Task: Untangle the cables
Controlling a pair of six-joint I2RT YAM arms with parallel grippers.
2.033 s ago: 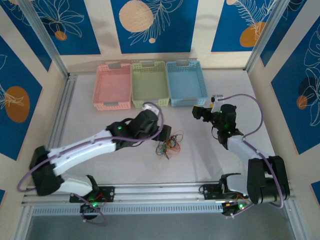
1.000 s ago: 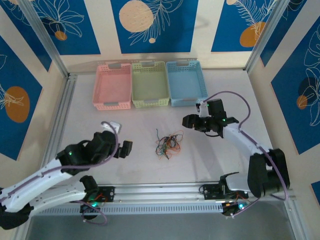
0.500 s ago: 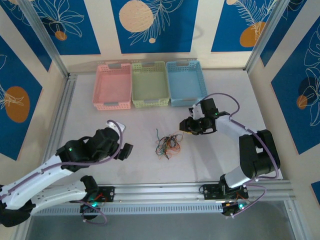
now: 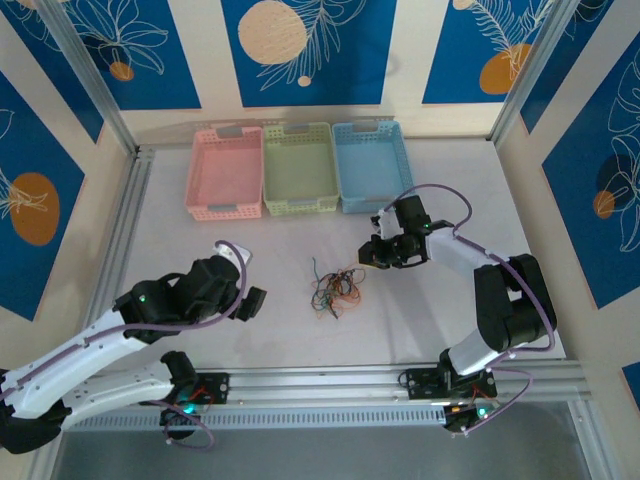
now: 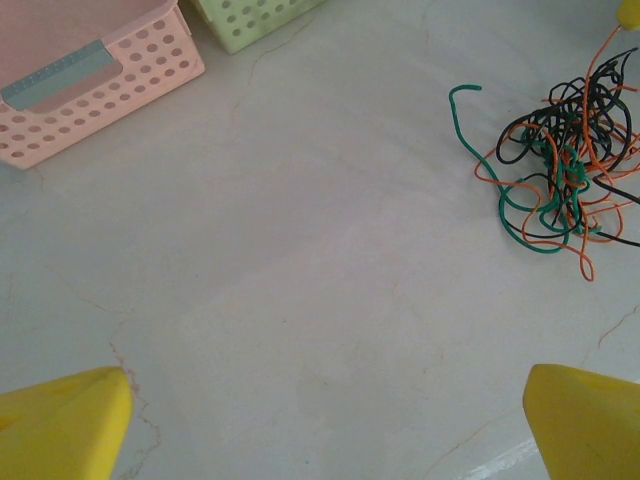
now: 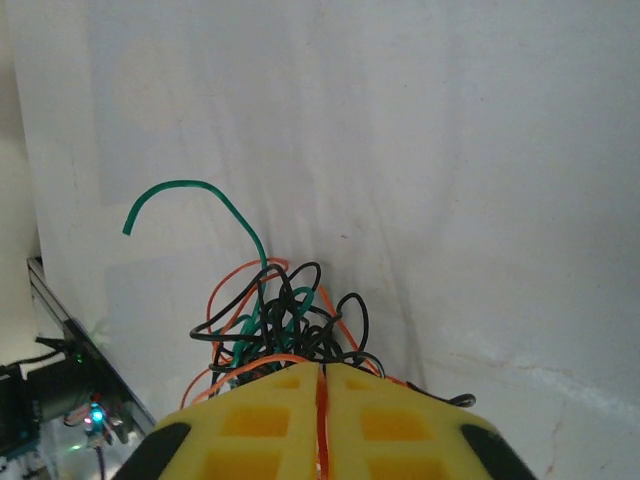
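The cables [image 4: 335, 285] lie as one small knot of black, orange and green wires at mid-table. My right gripper [image 4: 372, 254] sits at the knot's right edge. In the right wrist view its yellow pads [image 6: 321, 372] are shut, with a thin orange strand pinched in the seam between them. The rest of the cables [image 6: 285, 315] bunch just ahead of the pads, and a green end [image 6: 200, 195] curls up and away. My left gripper [image 4: 255, 303] stands wide open, left of the knot and apart from it. Its yellow fingertips [image 5: 60, 425] frame bare table, with the cables [image 5: 565, 165] far right.
Three perforated baskets stand in a row at the back: pink [image 4: 225, 172], green [image 4: 298, 168] and blue [image 4: 372, 165]. The pink basket [image 5: 90, 90] also fills the upper left of the left wrist view. An aluminium rail [image 4: 320, 380] runs along the near edge.
My right gripper has come in to the knot's right edge and closed from almost fully open to shut. The left arm drew back from the knot to the front left, then stayed still.
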